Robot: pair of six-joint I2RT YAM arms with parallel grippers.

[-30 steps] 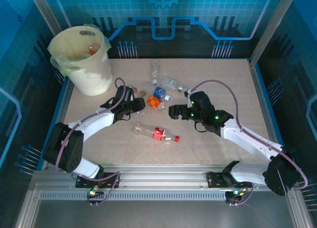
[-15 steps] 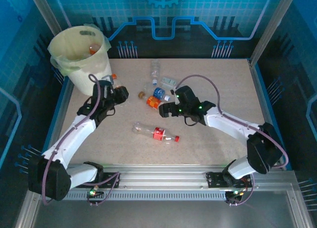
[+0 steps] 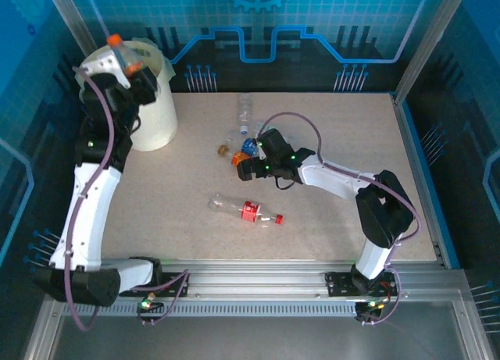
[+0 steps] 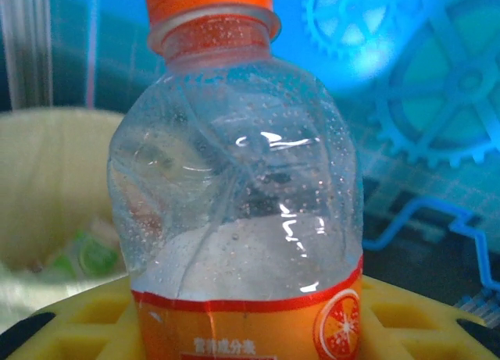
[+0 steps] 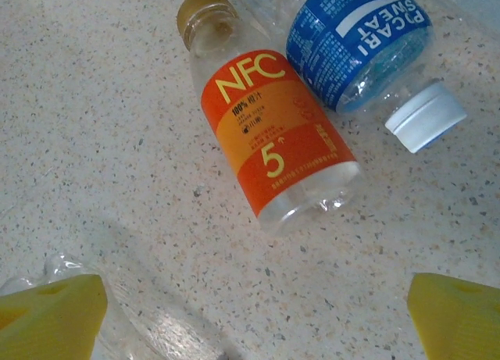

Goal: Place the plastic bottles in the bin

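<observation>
Left gripper (image 3: 125, 63), clamped on the orange-capped bottle (image 4: 238, 188), hangs over the rim of the bin (image 3: 156, 114); released here, the bottle may glance off outside.

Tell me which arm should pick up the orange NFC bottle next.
Right. Its tool is open and hangs close above the NFC bottle lying on the table. The left tool is shut on an orange-capped bottle up at the bin, far from it.
</observation>
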